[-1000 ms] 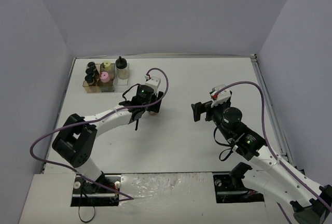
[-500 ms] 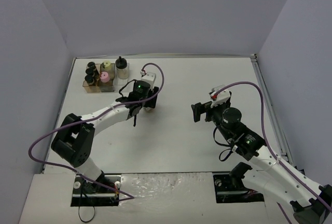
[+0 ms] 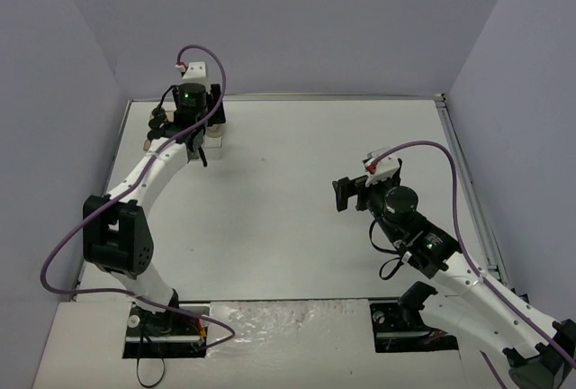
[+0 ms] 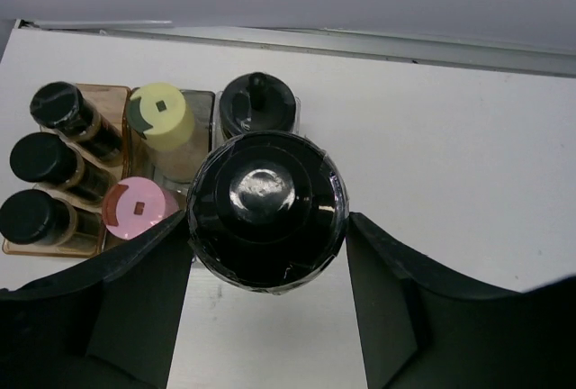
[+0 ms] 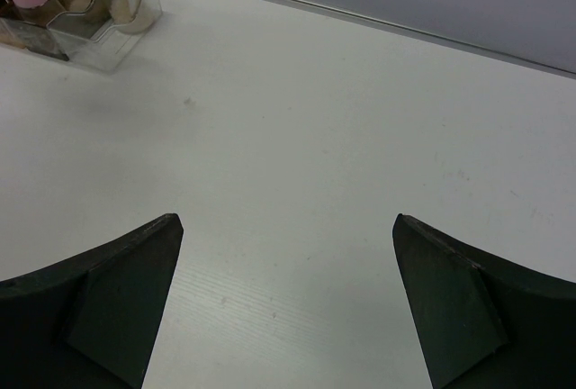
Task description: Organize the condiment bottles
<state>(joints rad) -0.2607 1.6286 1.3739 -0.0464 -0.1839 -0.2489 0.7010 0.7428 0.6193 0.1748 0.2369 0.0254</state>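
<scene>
My left gripper (image 4: 267,222) is shut on a rounder clear bottle with a black knob cap (image 4: 266,193) and holds it over the near end of the tray's clear section. The tray (image 4: 113,92) holds three dark black-capped bottles (image 4: 38,157) in the brown section. The yellow-capped bottle (image 4: 162,112) and the pink-capped bottle (image 4: 137,207) stand in the grey section. A second knob-capped bottle (image 4: 256,105) stands in the clear section. In the top view the left gripper (image 3: 202,132) is at the far left. My right gripper (image 3: 346,195) is open and empty over bare table, as its wrist view (image 5: 288,227) shows.
The tray (image 5: 99,47) shows at the far upper left of the right wrist view. The table's back edge (image 4: 360,42) and grey wall lie just behind the tray. Grey side walls enclose the table (image 3: 297,191).
</scene>
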